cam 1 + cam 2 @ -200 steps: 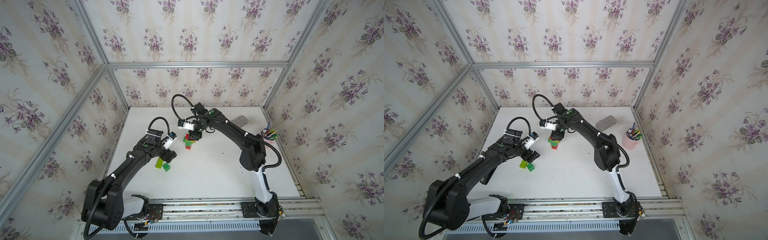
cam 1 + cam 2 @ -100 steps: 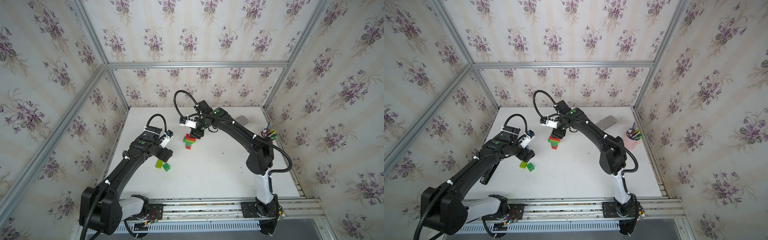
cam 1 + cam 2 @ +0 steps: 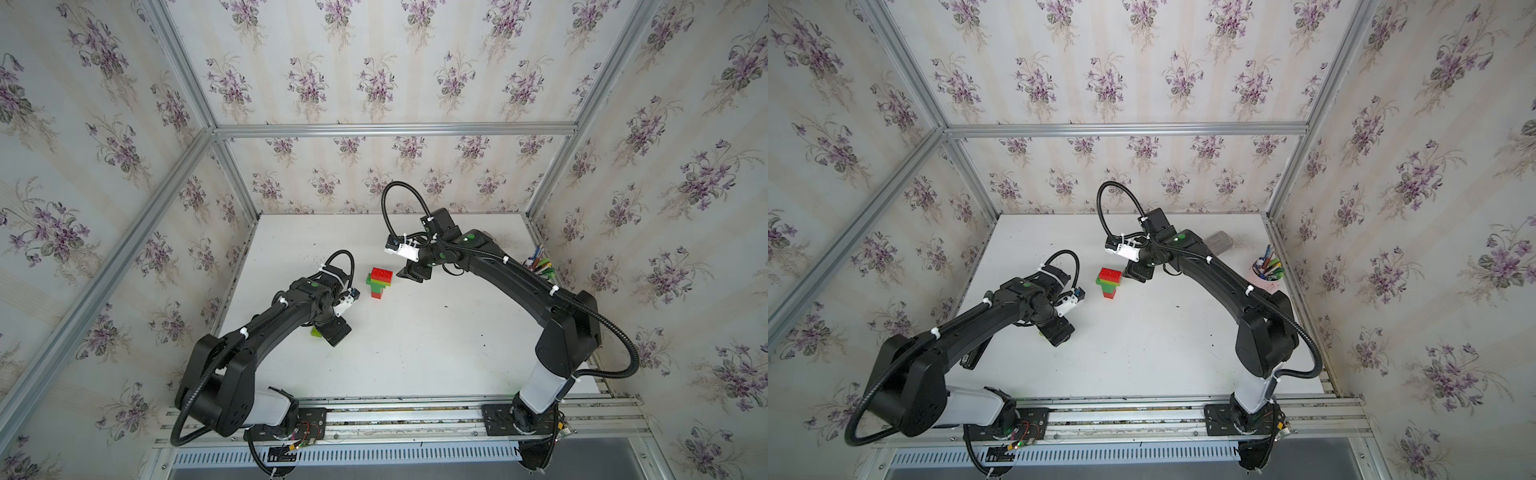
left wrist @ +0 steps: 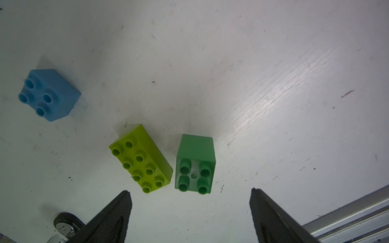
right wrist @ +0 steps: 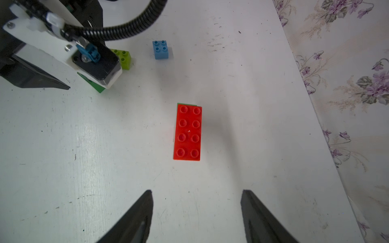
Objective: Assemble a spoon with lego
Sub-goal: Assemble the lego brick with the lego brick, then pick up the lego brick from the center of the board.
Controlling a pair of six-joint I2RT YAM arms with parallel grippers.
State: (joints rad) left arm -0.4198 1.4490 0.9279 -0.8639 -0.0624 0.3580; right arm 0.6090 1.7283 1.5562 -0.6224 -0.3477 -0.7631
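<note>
Right wrist view: spoon (image 5: 187,132) just ahead of right hand (image 5: 196,190), jaws apart, clear of it.

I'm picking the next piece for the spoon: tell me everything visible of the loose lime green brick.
The lime green brick is a glossy plastic oblong with eight round studs in two rows of four, facing up. It lies flat on the white table, joined to nothing. A square dark green brick sits close beside one corner; whether they touch is unclear. The left tool hangs open above it, not touching it.
</note>
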